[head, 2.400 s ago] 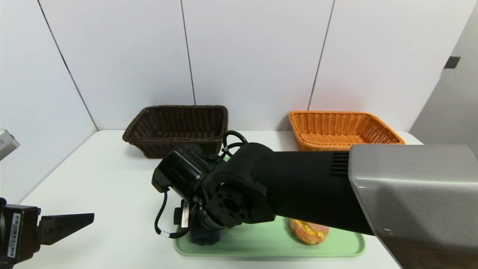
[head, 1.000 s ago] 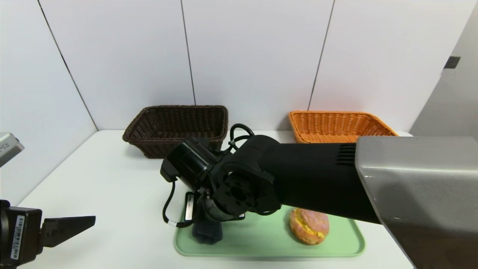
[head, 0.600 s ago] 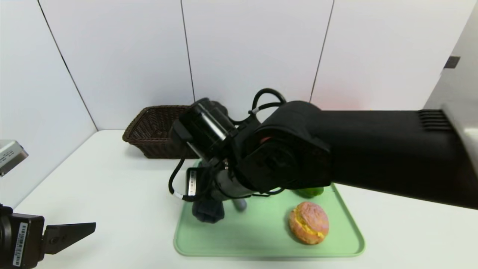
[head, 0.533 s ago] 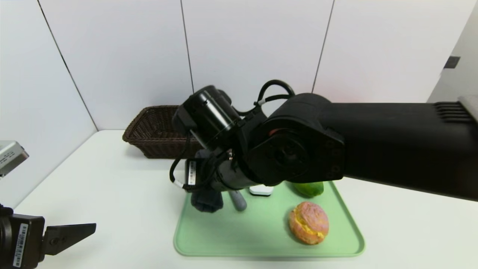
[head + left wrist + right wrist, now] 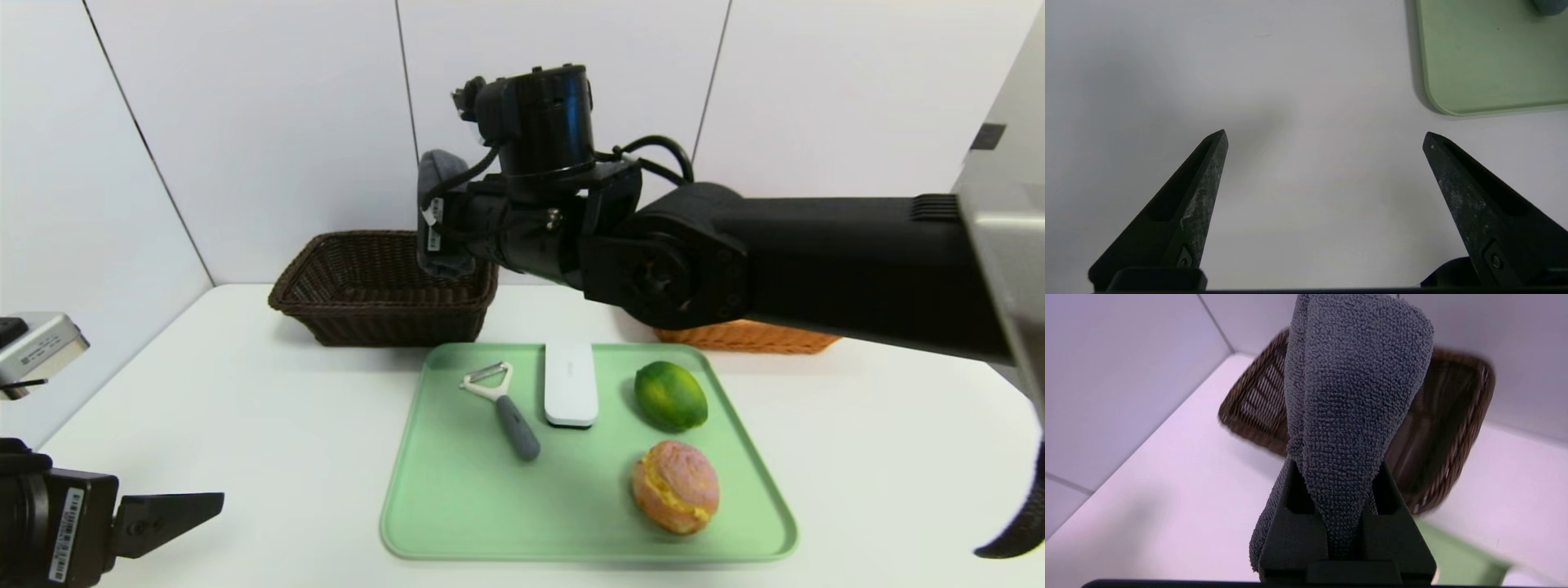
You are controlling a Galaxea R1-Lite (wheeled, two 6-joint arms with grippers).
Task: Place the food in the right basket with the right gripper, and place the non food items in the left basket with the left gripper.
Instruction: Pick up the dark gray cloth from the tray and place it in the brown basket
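My right gripper [image 5: 457,224] is raised high over the near right corner of the dark brown left basket [image 5: 384,282] and is shut on a grey terry cloth [image 5: 441,212]. In the right wrist view the cloth [image 5: 1347,396] sticks out between the closed fingers of the right gripper [image 5: 1337,469], with the brown basket [image 5: 1478,416] below. On the green tray [image 5: 457,523] lie a peeler [image 5: 502,404], a white flat device [image 5: 570,384], a green lime [image 5: 671,396] and a pink-yellow bun [image 5: 675,487]. The orange right basket [image 5: 747,335] is mostly hidden by my right arm. My left gripper [image 5: 1325,136] hovers open over bare table at the near left.
The tray [image 5: 1486,61] has its near left corner just right of my open left fingers. White wall panels stand close behind both baskets. The white table [image 5: 245,408] stretches between my left gripper and the tray.
My right arm has lifted off the tray with the grey cloth, rising and swinging back toward the brown basket. The peeler, white device and lime have come into view. My left gripper has barely moved.
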